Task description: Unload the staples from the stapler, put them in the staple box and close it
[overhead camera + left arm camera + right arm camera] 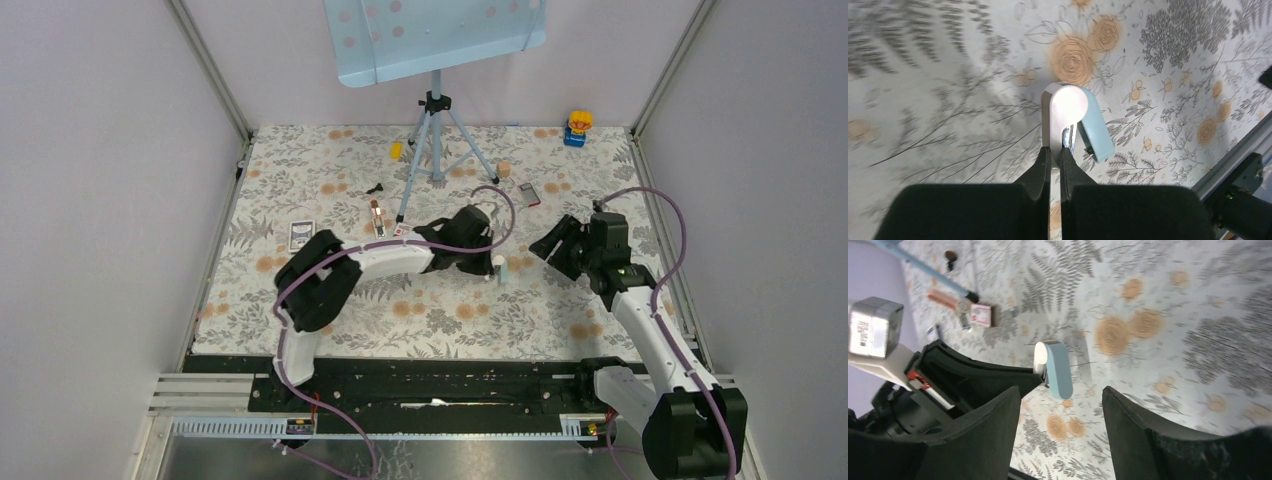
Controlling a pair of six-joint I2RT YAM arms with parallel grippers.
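Observation:
The stapler [501, 266] has a white base and a light blue top arm. In the left wrist view the white base [1062, 112] points away from me and the blue arm [1094, 129] swings open to the right, with the metal staple rail between them. My left gripper [1054, 156] is shut on the white base and holds it above the floral mat. In the right wrist view the stapler [1055, 367] hangs ahead of my right gripper [1060, 405], which is open, empty and apart from it. The right gripper [556, 247] sits to the stapler's right.
A blue tripod [432, 140] with a light blue board [435, 38] stands at the back. Small items lie on the mat: a card [301, 233], a red-white box [530, 194], a yellow-blue toy [577, 127], a brown pen-like piece [377, 215].

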